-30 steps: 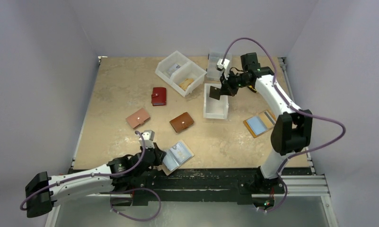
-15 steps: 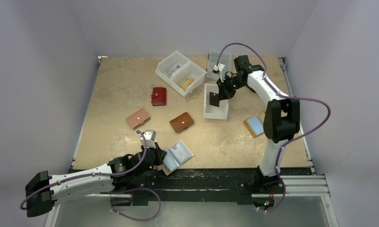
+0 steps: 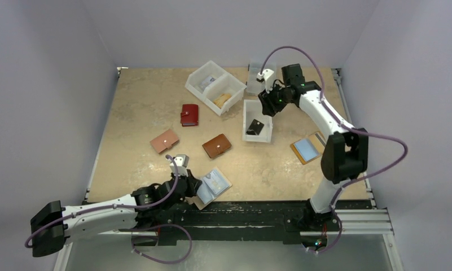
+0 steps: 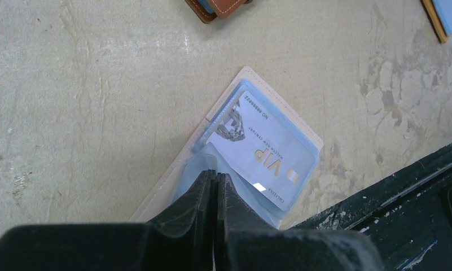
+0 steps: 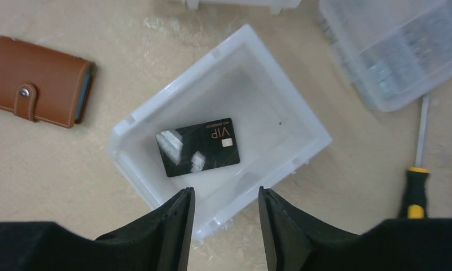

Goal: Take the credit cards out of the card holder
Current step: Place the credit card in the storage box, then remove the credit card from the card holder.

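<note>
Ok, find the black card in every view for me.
Top external: the black card lies in the white bin, right of centre.
Left wrist: not in it.
Right wrist: the black card is near the centre, flat on the floor of the bin.
Shared landmark: the brown wallet, left of the bin in the right wrist view too, and cut off at the top edge of the left wrist view.

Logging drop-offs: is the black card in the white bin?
In. The black card lies flat on the floor of the white bin, below the open, empty right end effector.
</note>
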Controlling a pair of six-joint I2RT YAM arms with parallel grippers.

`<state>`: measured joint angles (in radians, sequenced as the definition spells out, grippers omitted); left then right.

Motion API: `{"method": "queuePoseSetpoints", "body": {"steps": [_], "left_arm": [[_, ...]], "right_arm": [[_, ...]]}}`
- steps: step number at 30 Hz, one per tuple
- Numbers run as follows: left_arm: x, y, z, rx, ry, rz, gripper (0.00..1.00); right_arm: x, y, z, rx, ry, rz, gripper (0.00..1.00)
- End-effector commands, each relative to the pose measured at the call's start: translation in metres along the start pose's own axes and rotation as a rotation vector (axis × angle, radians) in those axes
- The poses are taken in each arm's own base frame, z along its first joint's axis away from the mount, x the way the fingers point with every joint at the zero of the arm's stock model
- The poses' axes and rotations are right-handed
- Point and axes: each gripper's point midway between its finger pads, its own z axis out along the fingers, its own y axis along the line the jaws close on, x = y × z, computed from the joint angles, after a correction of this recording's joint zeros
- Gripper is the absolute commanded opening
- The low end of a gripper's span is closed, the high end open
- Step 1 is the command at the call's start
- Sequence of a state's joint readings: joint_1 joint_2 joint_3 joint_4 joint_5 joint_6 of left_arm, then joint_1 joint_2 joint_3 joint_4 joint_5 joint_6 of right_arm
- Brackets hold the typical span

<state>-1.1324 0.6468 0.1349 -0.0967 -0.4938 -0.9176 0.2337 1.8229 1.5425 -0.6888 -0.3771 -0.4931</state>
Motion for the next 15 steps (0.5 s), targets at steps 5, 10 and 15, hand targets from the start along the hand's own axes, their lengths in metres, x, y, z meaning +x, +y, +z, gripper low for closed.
{"method": "queuePoseSetpoints", "body": {"steps": [5,10,15], "left_arm": [[-0.017,-0.032,0.007,0.090,-0.023,0.045,0.00],[-0.018,-0.048,0.016,0.143,0.002,0.083,0.00],[-0.023,-0.073,0.031,0.198,0.023,0.122,0.00]], "right_arm": [[-0.033,0.059,-0.074,-0.090,-0.296,-0.202,0.57],[-0.004,0.140,-0.088,-0.363,-0.410,-0.399,0.60],[0.032,0.197,-0.087,-0.529,-0.455,-0.581,0.69]]}}
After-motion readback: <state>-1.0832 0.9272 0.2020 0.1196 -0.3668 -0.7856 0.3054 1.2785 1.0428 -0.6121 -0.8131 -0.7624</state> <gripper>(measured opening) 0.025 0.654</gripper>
